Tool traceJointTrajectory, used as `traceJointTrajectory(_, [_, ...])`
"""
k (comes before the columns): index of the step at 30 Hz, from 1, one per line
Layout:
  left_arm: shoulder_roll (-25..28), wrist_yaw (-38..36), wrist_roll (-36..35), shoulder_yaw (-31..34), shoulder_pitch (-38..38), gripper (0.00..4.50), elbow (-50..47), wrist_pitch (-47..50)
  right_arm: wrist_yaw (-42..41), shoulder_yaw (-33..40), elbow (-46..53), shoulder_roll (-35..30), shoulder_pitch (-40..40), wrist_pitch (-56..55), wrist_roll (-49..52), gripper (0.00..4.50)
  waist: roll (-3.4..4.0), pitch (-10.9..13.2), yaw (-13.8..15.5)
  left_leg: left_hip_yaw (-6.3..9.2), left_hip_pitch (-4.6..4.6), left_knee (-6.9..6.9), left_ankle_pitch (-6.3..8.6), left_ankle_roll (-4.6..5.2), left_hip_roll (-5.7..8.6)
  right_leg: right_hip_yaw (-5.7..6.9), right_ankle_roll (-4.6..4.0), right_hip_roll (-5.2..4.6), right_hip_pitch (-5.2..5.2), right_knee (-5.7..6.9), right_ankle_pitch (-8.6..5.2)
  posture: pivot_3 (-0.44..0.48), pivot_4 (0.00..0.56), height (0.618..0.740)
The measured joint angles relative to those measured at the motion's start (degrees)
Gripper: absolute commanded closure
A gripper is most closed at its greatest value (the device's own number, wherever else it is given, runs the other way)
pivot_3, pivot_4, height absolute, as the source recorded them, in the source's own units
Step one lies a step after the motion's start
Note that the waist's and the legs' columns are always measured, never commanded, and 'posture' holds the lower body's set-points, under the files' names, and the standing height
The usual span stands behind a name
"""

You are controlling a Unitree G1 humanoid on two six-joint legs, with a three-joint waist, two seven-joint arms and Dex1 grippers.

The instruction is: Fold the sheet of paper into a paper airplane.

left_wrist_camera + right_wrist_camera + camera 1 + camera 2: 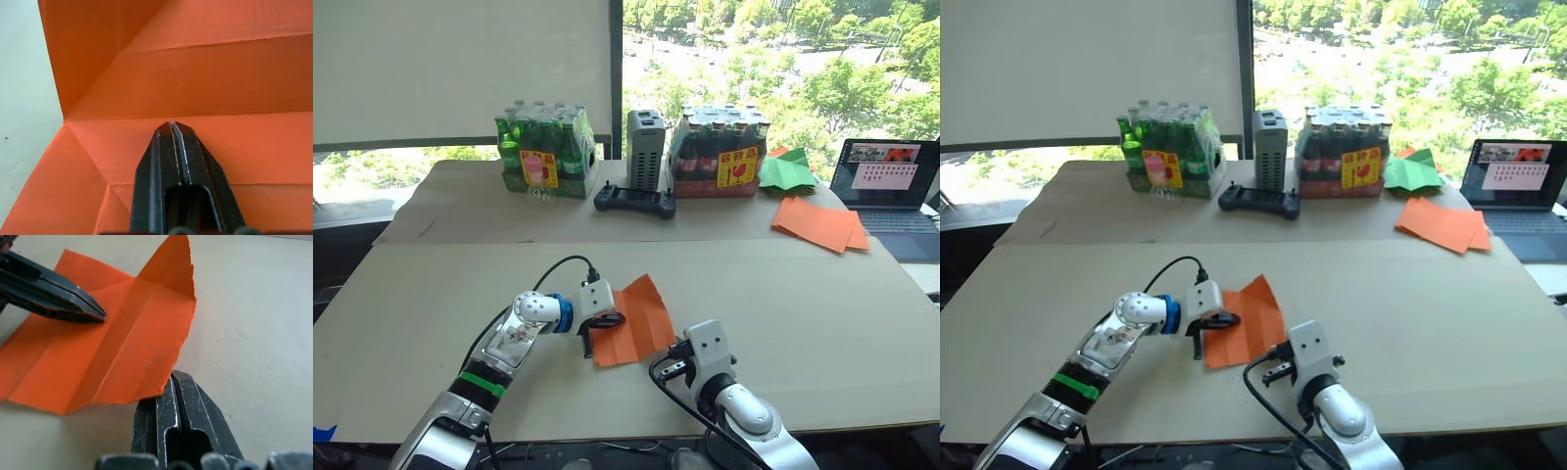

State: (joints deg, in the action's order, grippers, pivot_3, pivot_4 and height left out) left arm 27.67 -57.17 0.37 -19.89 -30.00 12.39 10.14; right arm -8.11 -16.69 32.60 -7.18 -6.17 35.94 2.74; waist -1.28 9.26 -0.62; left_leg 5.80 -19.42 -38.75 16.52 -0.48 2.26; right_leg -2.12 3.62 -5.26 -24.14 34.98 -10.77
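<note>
Where the near tabletop meets the two arms, one orange sheet of paper lies mostly flat, crossed by several straight crease lines, its far corner folded up into a raised pointed flap. The left gripper presses down on the sheet's left part with its two black fingers brought together tip to tip, holding nothing between them. The right gripper sits at the sheet's near right edge, its two fingers likewise closed against each other; its tips touch or nearly touch that edge, though whether any paper is caught cannot be told. On the far table section stand two shrink-wrapped bottle packs: one of green bottles on the left and one of dark bottles to the right. Between them rises one grey upright device, with one black handheld controller lying just in front of it. Further right lie one crumpled green paper piece, one pile of larger orange sheets, and one open laptop at the edge.
</note>
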Motion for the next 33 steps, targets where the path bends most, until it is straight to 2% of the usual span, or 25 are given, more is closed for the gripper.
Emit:
traceJointTrajectory(13, [2.07, 2.20, -0.22, 2.99, 3.51, 4.50, -4.01, 1.63, -15.25, -7.26, -13.67, -3.39, 17.54, -4.25, 0.58, 4.48, -0.01, 0.01, -0.99, 0.00, 0.05, 0.08, 0.00, 0.00, -0.06, -0.01, -0.08, 0.09, -0.09, 0.02, 0.00, 0.000, 0.150, 0.723])
traceJointTrajectory(18, [7.34, 4.88, -1.36, 9.69, 9.64, 4.50, -10.29, 6.93, -19.57, -8.57, -23.13, -4.68, 23.68, -4.53, -0.33, 4.48, -0.01, 0.03, -2.49, -0.02, 0.14, 0.37, 0.00, 0.00, -0.20, -0.04, -0.24, 0.19, -0.23, 0.06, -0.04, 0.000, 0.150, 0.723])
traceJointTrajectory(23, [9.82, 6.16, -5.54, 16.47, 15.21, 4.50, -15.39, 13.72, -22.18, -9.46, -25.69, -4.77, 25.92, -6.09, -0.97, 4.48, -0.01, 0.04, -2.15, 0.05, 0.11, 0.52, 0.00, 0.00, -0.22, 0.00, -0.34, 0.22, -0.33, 0.06, -0.05, 0.000, 0.150, 0.723])
traceJointTrajectory(28, [7.74, 6.76, -12.98, 21.19, 14.69, 4.50, -21.81, 20.60, -23.75, -9.47, -26.43, -5.07, 26.69, -6.43, -1.49, 4.48, -0.04, 0.06, -1.83, 0.04, 0.12, 0.51, -0.01, -0.01, -0.13, 0.00, -0.37, 0.12, -0.27, 0.03, -0.03, 0.000, 0.150, 0.723])
traceJointTrajectory(33, [4.77, 7.56, -15.51, 18.26, 13.91, 4.50, -22.39, 22.67, -24.13, -9.29, -26.42, -5.06, 27.23, -5.12, -1.49, 4.48, -0.04, 0.06, -2.09, 0.01, 0.12, 0.54, 0.00, -0.02, -0.14, -0.02, -0.56, 0.15, -0.31, 0.04, 0.09, 0.000, 0.150, 0.723])
